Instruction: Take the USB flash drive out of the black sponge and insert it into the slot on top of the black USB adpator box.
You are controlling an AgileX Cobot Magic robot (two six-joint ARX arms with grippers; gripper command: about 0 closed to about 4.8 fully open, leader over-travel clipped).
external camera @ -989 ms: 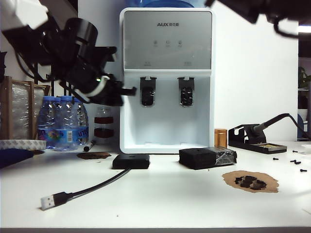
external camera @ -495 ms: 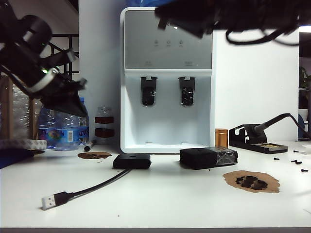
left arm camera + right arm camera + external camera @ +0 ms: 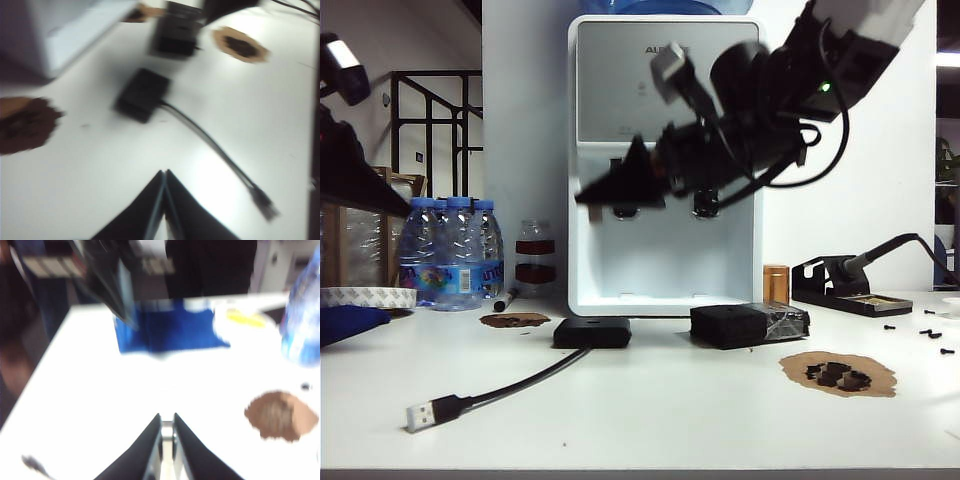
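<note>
Right gripper (image 3: 588, 196) swung down mid-air, jaws together, holding something thin; left gripper (image 3: 164, 176) pressed together too. Sponge (image 3: 748, 325) below-right, untouched.

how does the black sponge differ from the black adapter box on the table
The black sponge is taller and blockier; the black USB adapter box is low and flat. The sponge has shiny clear tape around one end; the box is matte, with a cable leading off. Both sit before the water dispenser.
</note>
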